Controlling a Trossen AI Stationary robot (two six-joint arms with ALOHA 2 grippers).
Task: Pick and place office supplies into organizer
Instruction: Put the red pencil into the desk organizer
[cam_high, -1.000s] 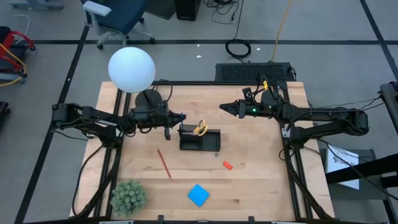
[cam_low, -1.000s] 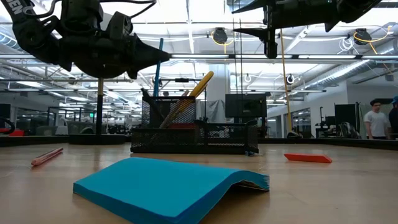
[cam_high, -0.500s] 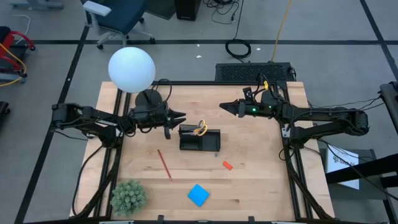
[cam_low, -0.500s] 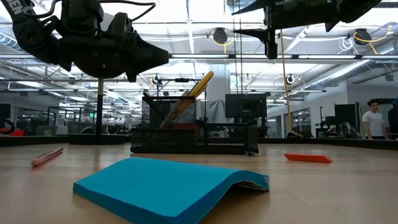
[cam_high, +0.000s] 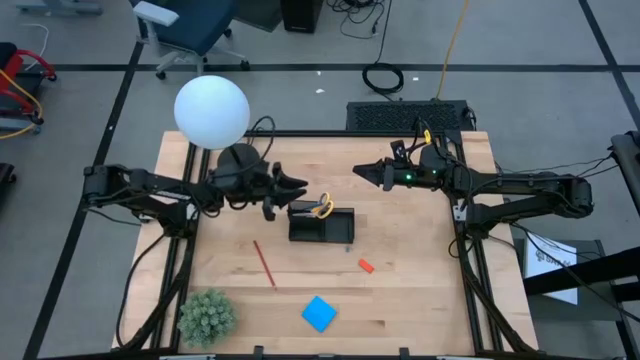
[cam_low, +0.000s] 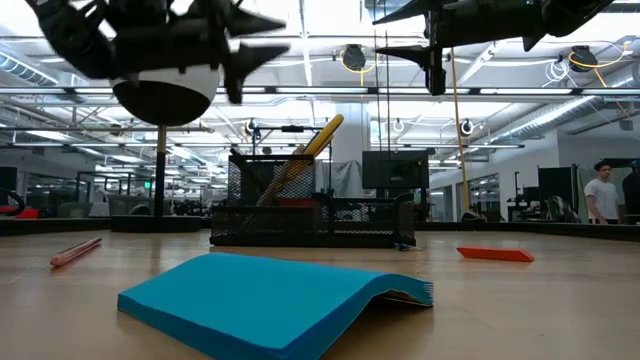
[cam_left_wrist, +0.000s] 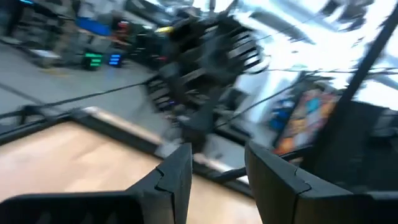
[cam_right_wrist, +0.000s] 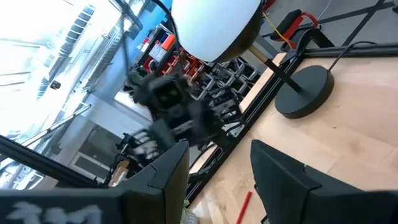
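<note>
Left gripper (cam_high: 297, 184) empty, fingers apart, raised beside the organizer (cam_high: 322, 225), scissors (cam_high: 322, 206) already in it. Right gripper (cam_high: 362, 172) hangs part-open, empty. Pencil (cam_high: 264, 263), eraser (cam_high: 366, 265), pad (cam_high: 319, 313) lie on the table (cam_high: 420, 290). Risk: thin pencil slipping a flat pinch; lamp (cam_high: 211, 112) close to a left-arm swing.

No text, label or number can be read anywhere.

Bare table (cam_high: 420, 260) lies right of the organizer (cam_high: 322, 226); lamp base (cam_high: 238, 160) stands back and off to its left.
</note>
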